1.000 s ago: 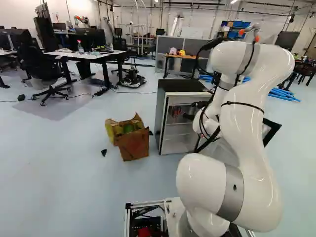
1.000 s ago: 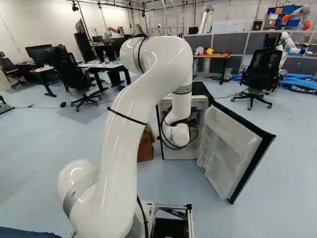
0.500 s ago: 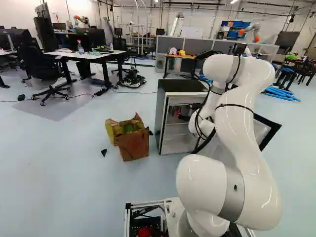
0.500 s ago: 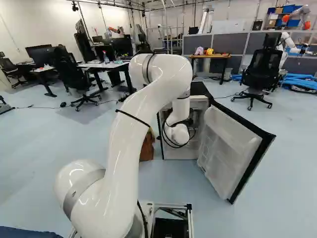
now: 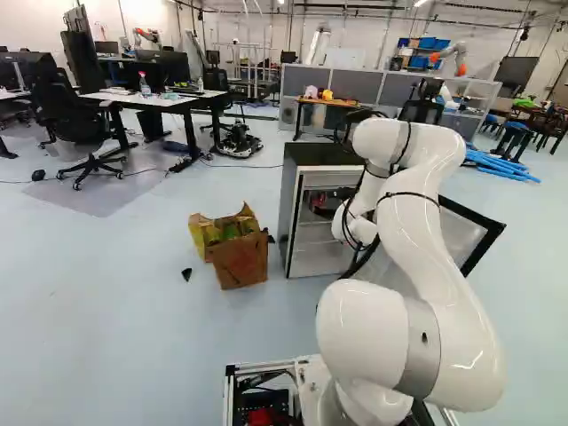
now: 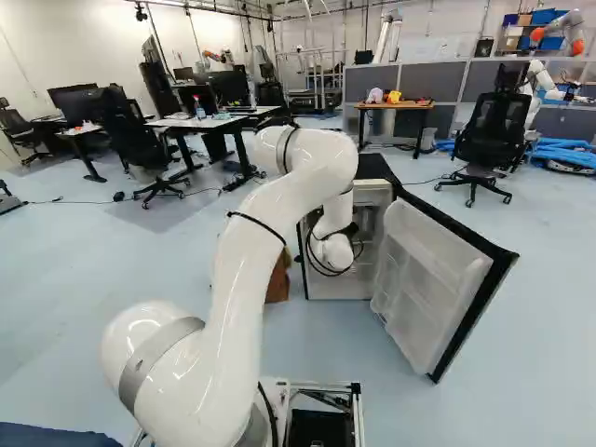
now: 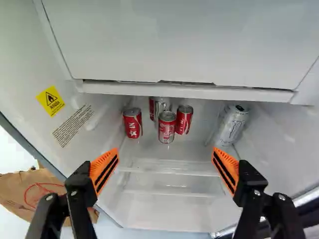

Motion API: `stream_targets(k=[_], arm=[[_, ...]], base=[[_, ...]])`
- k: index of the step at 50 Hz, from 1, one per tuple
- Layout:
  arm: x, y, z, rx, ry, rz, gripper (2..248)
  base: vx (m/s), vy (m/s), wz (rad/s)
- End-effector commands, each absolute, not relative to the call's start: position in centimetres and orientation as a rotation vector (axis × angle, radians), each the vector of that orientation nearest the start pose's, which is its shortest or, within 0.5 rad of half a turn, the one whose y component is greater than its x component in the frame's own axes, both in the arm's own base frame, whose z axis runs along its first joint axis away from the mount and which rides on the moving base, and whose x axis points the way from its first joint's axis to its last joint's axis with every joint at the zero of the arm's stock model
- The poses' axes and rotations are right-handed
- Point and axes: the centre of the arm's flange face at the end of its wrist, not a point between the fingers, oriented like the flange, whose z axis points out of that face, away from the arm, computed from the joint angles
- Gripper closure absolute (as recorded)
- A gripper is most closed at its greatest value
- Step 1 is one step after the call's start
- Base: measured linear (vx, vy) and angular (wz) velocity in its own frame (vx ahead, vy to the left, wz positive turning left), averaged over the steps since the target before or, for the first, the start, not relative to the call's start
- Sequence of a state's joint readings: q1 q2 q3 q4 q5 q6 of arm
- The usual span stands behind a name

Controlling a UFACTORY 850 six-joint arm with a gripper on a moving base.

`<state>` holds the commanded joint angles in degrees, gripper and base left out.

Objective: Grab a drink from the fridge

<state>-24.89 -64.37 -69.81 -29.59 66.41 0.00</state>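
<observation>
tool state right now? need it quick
Black two-finger tool with orange pads: open, holding nothing; the red and silver metal cans stand in the white-lined fridge, ahead of it, ungripped.

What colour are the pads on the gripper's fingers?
Orange with black stripes; the wrist view shows the pads best.

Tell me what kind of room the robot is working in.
Probably a robotics lab or shared workshop office: another robot arm stands in the background, desks with office chairs fill the room, and grey partition panels divide it.
</observation>
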Motion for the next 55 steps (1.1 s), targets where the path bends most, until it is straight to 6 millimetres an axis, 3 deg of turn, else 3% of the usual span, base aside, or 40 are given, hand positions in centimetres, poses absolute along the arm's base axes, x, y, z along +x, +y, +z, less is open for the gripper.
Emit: stream_targets(k=[43, 55], arm=[[64.1, -22.4, 1.4, -2.497, -0.22, -1.887, 3], [65.9, -22.5, 0.6, -2.484, -0.244, -1.915, 3]], base=[[0.0, 0.0, 0.0], [0.0, 0.0, 0.0]])
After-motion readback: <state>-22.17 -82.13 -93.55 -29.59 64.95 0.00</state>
